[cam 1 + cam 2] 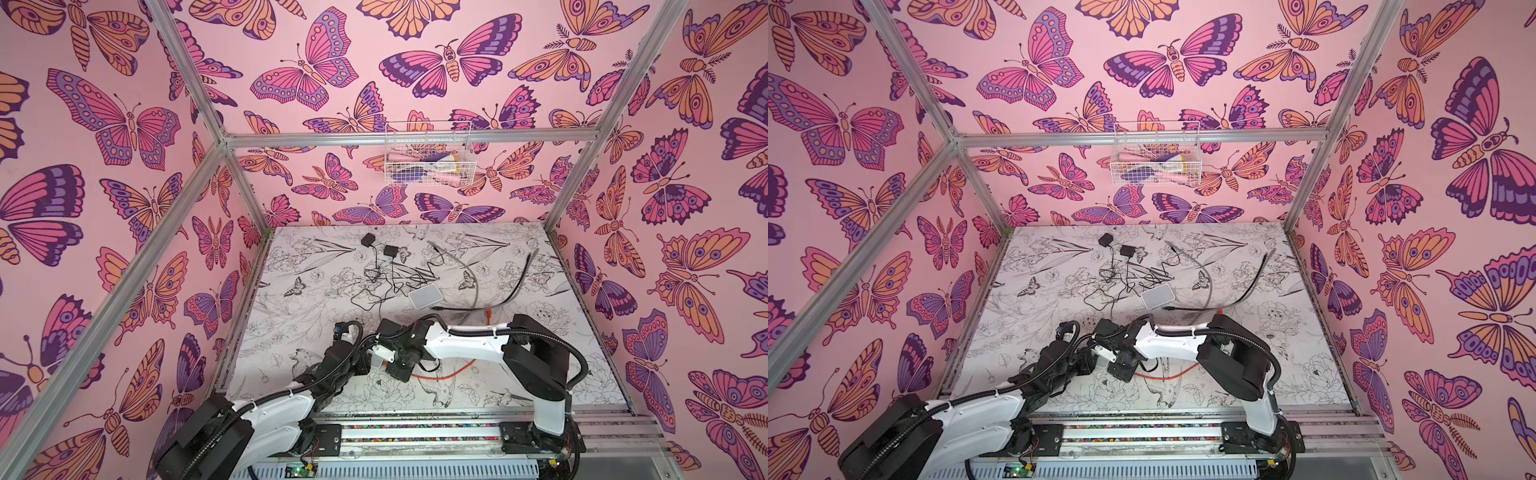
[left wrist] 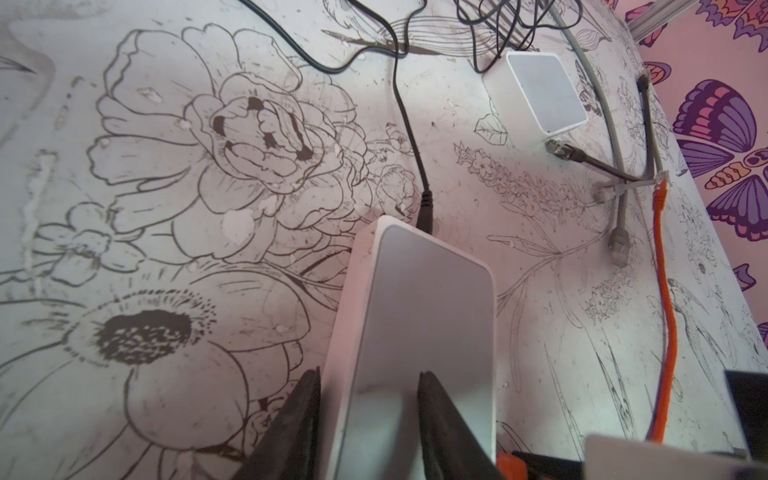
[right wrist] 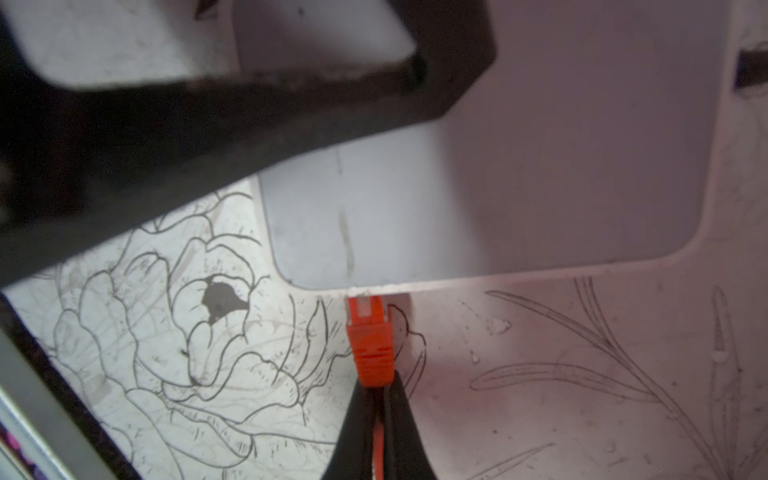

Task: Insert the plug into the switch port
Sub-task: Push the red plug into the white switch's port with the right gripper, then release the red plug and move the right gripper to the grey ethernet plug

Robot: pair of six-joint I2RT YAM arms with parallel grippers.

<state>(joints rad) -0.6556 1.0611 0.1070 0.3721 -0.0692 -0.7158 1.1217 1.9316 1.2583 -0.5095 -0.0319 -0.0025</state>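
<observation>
Two grips set: my left end effector [image 2: 370, 382] clamps the white switch [image 2: 415, 311]; my right end effector [image 3: 376, 390] pinches the orange plug [image 3: 370, 340] at its boot. Tip is inside the switch's port; seated, I judge.

Found the flat white plastic switch box [image 2: 415, 324] near the front middle of the flower-printed table [image 1: 282, 316], between the fingers of the left gripper [image 2: 368, 376]. Found the orange plastic plug [image 3: 370, 340] right at its edge, pinched in the right gripper [image 3: 376, 390]. Saw a second small white plastic box [image 1: 425, 295] farther back, two black square power bricks [image 1: 368, 240] behind that.
</observation>
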